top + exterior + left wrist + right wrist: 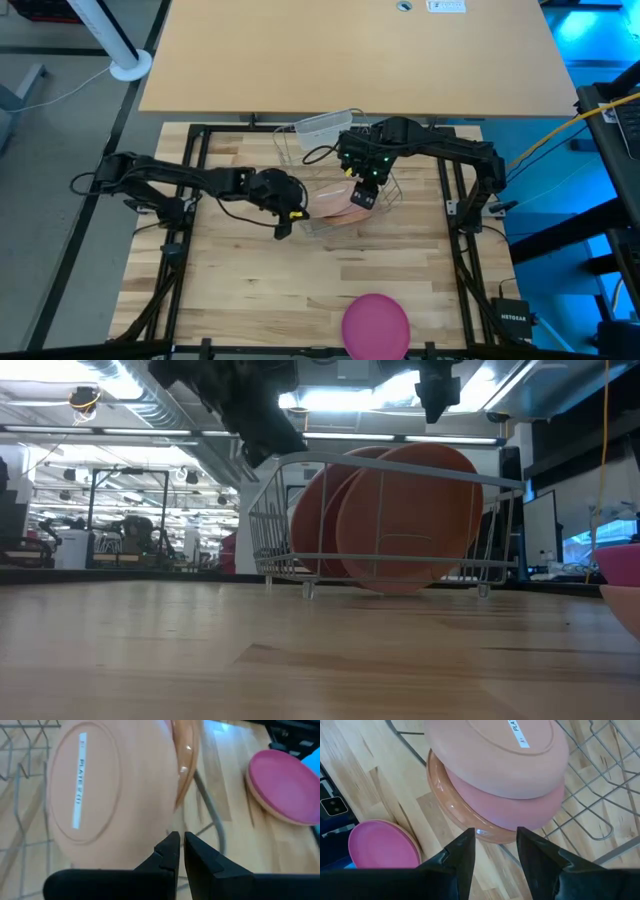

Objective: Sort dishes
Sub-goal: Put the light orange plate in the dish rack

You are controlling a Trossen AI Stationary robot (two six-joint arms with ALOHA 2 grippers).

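Peach and terracotta plates [340, 200] lean stacked in the wire rack [310, 222] at centre of the high view. Magenta plate [376, 324] lies at bottom centre on the table [250, 290]. Right pincer [495, 851] spread above the rack's plates. Left pincer [178, 851] pressed together, empty, beside the rack's left.

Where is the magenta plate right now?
In the high view the magenta plate lies flat at the table's near edge, right of centre, well apart from the wire rack that holds the other plates.
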